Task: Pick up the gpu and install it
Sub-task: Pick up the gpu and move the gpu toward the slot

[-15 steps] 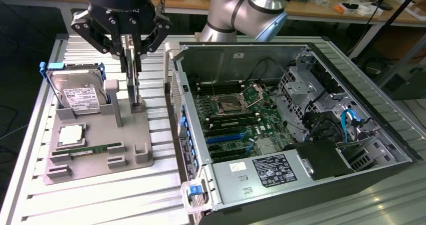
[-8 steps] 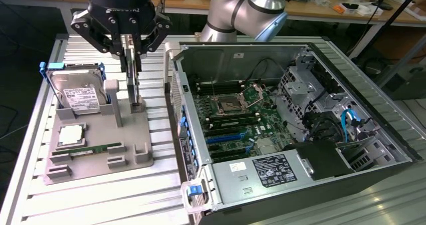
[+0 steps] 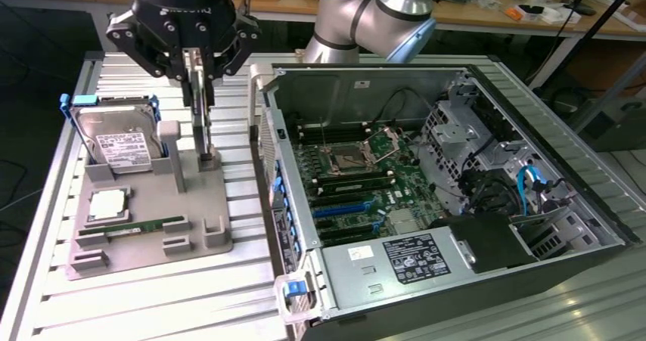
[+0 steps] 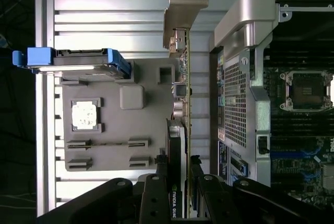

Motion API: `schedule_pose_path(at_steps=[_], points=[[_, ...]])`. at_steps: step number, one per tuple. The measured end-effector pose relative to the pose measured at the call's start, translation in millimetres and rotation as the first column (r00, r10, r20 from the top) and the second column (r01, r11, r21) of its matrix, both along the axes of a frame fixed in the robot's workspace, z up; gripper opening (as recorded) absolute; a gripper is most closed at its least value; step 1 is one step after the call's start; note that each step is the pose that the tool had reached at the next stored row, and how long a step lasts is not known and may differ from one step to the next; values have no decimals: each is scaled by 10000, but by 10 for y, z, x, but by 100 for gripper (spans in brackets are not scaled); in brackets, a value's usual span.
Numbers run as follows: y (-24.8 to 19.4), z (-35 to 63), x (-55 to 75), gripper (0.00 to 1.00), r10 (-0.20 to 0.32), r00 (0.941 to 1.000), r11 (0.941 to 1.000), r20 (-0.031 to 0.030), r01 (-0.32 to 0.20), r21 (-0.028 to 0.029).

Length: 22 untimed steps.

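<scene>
**Gripper (image 4: 178, 160) clamped on gpu (image 4: 183, 93) at parts fixture**

**Wrist view**
- Fingers (image 4: 155, 187): black, one on each face of the card, pressed against its black shroud. The grasp is at the end away from the bracket.
- gpu: seen edge-on, with the green board edge running out to the silver bracket (image 4: 182, 10). It stands along the edge of the grey fixture (image 4: 115, 145), between that and the computer case (image 4: 235, 93).
- On the fixture: a hard drive (image 4: 73, 59) in blue rails and a processor chip (image 4: 85, 115).

**Exterior view**
- Gripper directly above the fixture, with the gpu upright between the fingers.
- The card's lower end sits at a fixture post. Whether it rests in the holder or is just clear of it cannot be told.
- A memory stick (image 3: 136, 226) lies along the fixture's near side.
- The case lies side-up on the slatted table (image 3: 151, 303), at the exterior view's right of the fixture. The blue expansion slots (image 3: 343, 205) on its motherboard are exposed.

**Hazards (judged)**
- The thin card is gripped near one end, so it may pivot or slip in the fingers under its own weight.
- An off-vertical pull could bind the card in the holder and drag the fixture.
- The bracket may catch the case rim, which stands just beside it.
- A tilted card would miss its slot, and pressing it down could stress the board.
</scene>
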<state>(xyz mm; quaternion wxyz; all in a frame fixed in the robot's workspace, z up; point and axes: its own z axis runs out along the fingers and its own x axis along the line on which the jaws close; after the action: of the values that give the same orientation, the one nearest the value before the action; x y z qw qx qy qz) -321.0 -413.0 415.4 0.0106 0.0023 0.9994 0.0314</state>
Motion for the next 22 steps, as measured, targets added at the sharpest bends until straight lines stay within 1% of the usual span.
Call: schedule_pose_path(at_steps=[2,5,8,14,18,19,21,22], points=[[3,33,0,27,-1,10000,10000,1,1,0],[6,112,-1,27,-1,10000,10000,1,1,0],[6,158,-1,27,-1,10000,10000,2,1,1],[8,163,13,27,-2,10000,10000,0,2,-1],[7,162,85,27,-1,10000,10000,1,1,0],[7,162,247,27,-1,10000,10000,1,1,0],[7,159,611,27,-1,10000,10000,1,1,0],[7,157,765,27,-1,10000,10000,3,1,0]])
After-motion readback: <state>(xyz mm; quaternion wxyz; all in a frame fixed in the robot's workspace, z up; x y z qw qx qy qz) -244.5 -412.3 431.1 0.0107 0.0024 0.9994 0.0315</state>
